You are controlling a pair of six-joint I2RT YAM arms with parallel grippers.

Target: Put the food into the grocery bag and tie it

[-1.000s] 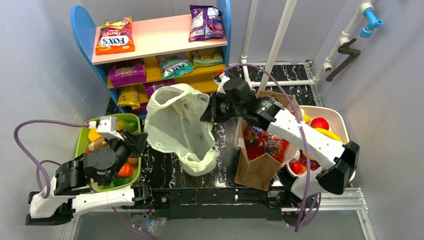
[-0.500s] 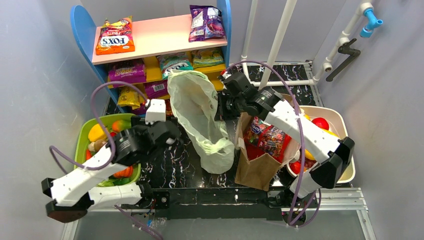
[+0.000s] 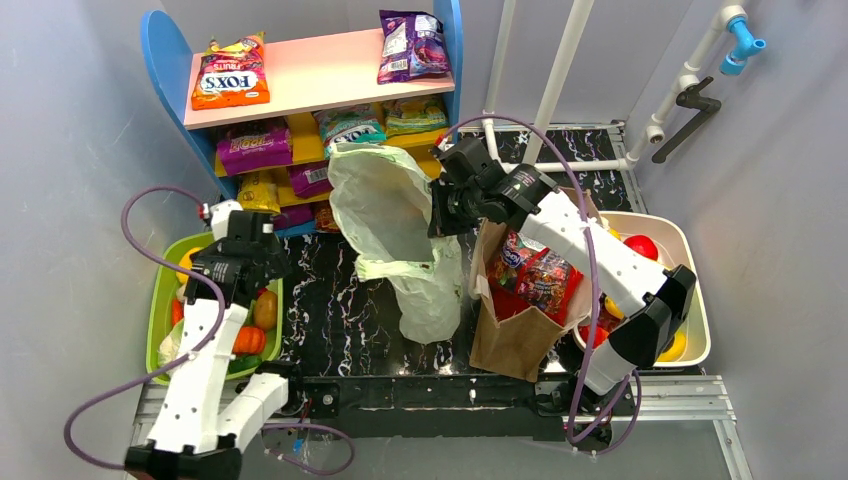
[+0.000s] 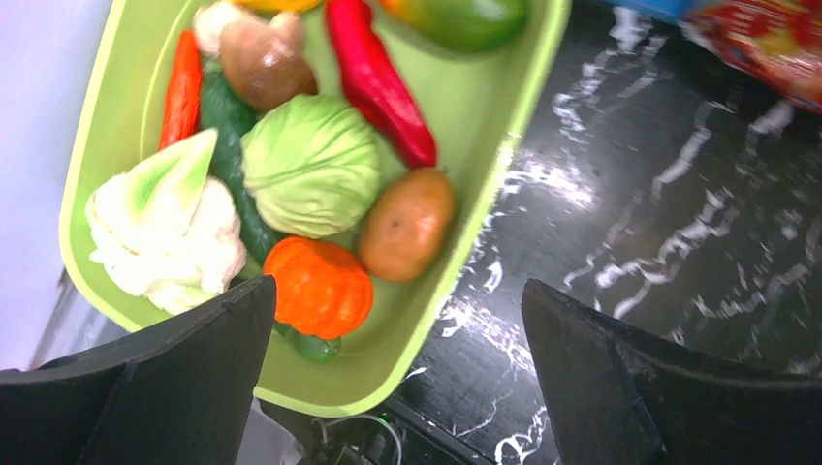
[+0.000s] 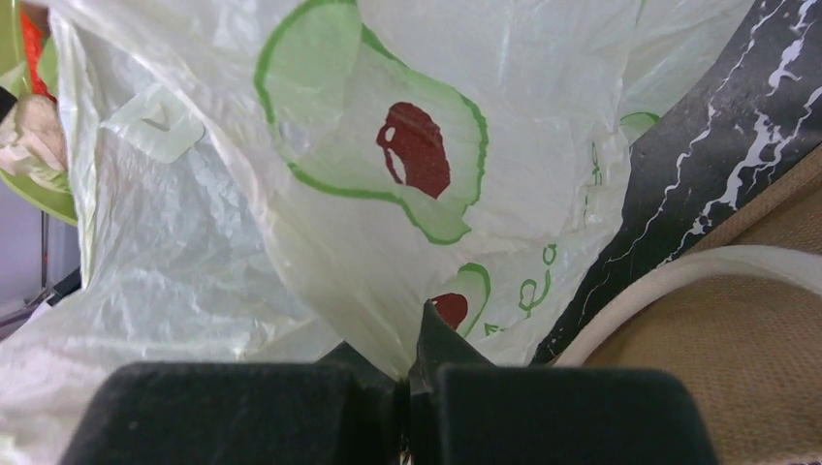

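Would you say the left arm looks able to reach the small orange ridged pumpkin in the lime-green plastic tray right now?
Probably yes: the left gripper hangs above the lime-green plastic tray with jaws wide open, and the small orange ridged pumpkin lies uncovered, with nothing lying over it.

The thin, crinkly, translucent pale-green plastic bag (image 3: 392, 215) hangs crumpled over the middle of the black tabletop (image 3: 340, 320). Its lower end slumps onto the surface, and its film is pinched between the pressed-together fingers of the right gripper (image 5: 407, 383). The food lies in a lime-green tray (image 4: 490, 199) at the tabletop's left edge. An orange-red ribbed round piece (image 4: 318, 288) sits just beside a pale green cabbage (image 4: 310, 177).
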